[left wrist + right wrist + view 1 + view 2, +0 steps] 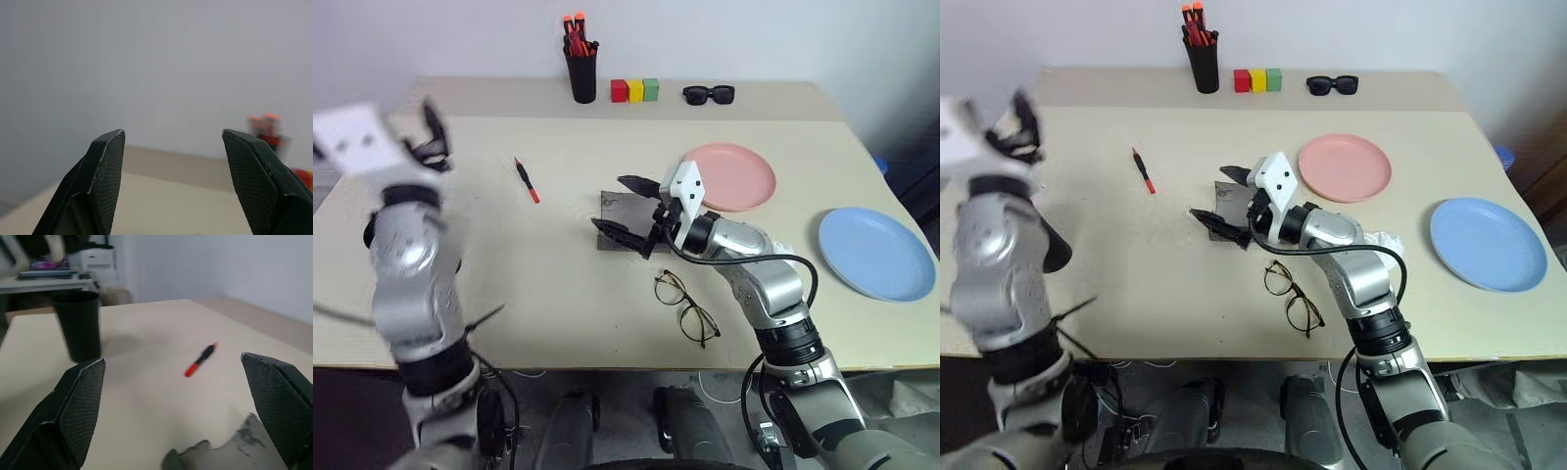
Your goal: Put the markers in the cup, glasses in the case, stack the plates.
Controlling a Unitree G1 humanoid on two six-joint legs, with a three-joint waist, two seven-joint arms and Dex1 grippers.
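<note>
Left gripper (171, 181): raised well above the table's (509, 294) left side; fingers (105, 181) spread, nothing between them.
Right gripper (628, 208): held low over the grey case (625, 217); fingers (80, 406) wide apart and empty.
Markers: the red marker (528, 181) is seen lying flat, well apart from both grippers; a white one cannot be made out.
Cup (78, 325): upright on the table's left side, left of the red marker as viewed from the right wrist.
Glasses (686, 305): lying just beside the right forearm, near the case, not yet inside.
Plates: pink plate (739, 176) and blue plate (876, 253) lie apart, unstacked.
Step judged: the red marker is probably to be fetched.
Advice: the marker should be approached from above, fingers set across its barrel at mid-length, and carried upright to the cup.
</note>
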